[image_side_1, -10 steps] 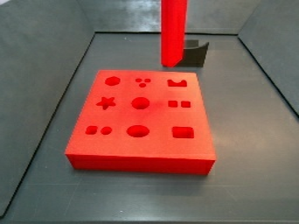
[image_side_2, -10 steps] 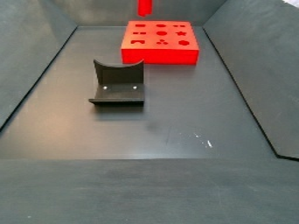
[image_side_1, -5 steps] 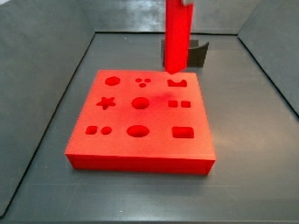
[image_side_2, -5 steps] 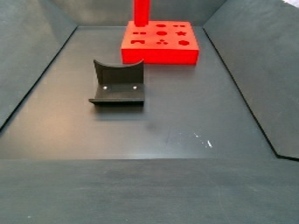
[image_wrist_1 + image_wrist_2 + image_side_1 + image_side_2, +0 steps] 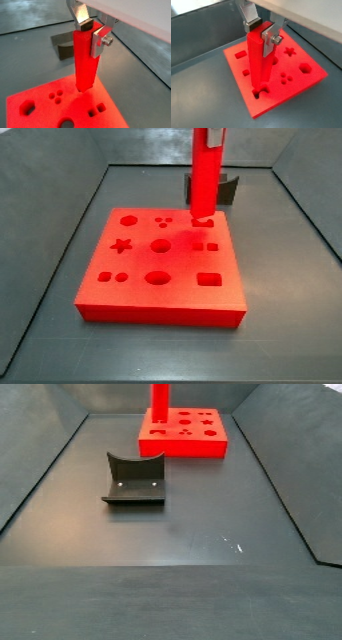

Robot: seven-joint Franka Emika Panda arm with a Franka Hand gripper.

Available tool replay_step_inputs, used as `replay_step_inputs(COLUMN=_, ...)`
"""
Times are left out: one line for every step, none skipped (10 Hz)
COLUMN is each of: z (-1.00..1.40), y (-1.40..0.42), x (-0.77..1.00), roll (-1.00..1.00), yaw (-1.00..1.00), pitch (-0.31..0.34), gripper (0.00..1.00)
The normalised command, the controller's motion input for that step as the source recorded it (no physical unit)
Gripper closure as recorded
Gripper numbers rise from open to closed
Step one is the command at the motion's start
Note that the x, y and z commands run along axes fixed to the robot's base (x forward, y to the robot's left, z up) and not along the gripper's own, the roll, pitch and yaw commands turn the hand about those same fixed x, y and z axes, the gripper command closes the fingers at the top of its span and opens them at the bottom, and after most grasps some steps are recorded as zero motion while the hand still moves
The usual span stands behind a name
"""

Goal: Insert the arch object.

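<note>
My gripper (image 5: 89,30) is shut on the top of the arch object (image 5: 85,62), a long slim bright red bar held upright; it also shows in a wrist view (image 5: 258,62). The bar's lower end hangs just above the arch-shaped hole near a corner of the red board (image 5: 308,82). In a side view the bar (image 5: 203,173) stands over that hole at the board's (image 5: 160,306) far right. In a side view the bar (image 5: 158,408) stands at the board's (image 5: 187,446) left near corner. The gripper itself is out of one side view.
The dark fixture (image 5: 134,479) stands on the floor mid-left in a side view, and shows behind the bar in a side view (image 5: 227,188) and a wrist view (image 5: 64,50). Grey walls ring the dark floor.
The bar has come down and moved toward the board's arch hole; its lower end now hangs just above the board's top, where before it hung above the board's far edge.
</note>
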Motion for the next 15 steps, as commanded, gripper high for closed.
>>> replay_step_inputs(z=0.0, y=0.03, x=0.23, roll=0.0, yaw=-0.77, pitch=0.003, gripper=1.0)
replay_step_inputs(z=0.0, y=0.0, x=0.29, roll=0.0, yaw=-0.77, pitch=0.0, gripper=1.0)
replay_step_inputs(z=-0.04, y=0.0, x=0.3, roll=0.0, yaw=-0.78, pitch=0.0, gripper=1.0)
replay_step_inputs(z=-0.07, y=0.0, x=0.26, roll=0.0, yaw=-0.78, pitch=0.0, gripper=1.0)
replay_step_inputs(z=-0.01, y=0.04, x=0.06, roll=0.0, yaw=-0.59, pitch=0.0, gripper=1.0)
replay_step_inputs(z=0.0, y=0.02, x=-0.02, roll=0.0, yaw=-0.09, pitch=0.0, gripper=1.0)
replay_step_inputs(z=-0.07, y=0.09, x=0.0, roll=0.0, yaw=-0.11, pitch=0.0, gripper=1.0)
replay_step_inputs(z=-0.12, y=0.13, x=0.0, roll=0.02, yaw=-0.41, pitch=0.0, gripper=1.0)
replay_step_inputs(z=-0.07, y=0.14, x=0.0, roll=0.01, yaw=-0.35, pitch=0.0, gripper=1.0)
replay_step_inputs(z=-0.01, y=0.07, x=-0.08, roll=0.0, yaw=-0.14, pitch=0.0, gripper=1.0)
replay_step_inputs(z=-0.03, y=0.0, x=-0.07, roll=0.0, yaw=-0.03, pitch=-0.016, gripper=1.0)
replay_step_inputs(z=-0.09, y=0.0, x=-0.04, roll=0.0, yaw=0.0, pitch=-0.026, gripper=1.0)
replay_step_inputs(z=-0.2, y=-0.01, x=-0.01, roll=0.0, yaw=0.0, pitch=-0.019, gripper=1.0)
replay_step_inputs(z=-0.29, y=-0.01, x=0.0, roll=-0.03, yaw=0.0, pitch=-0.053, gripper=1.0)
replay_step_inputs(z=-0.32, y=0.0, x=0.0, roll=-0.03, yaw=0.01, pitch=-0.043, gripper=1.0)
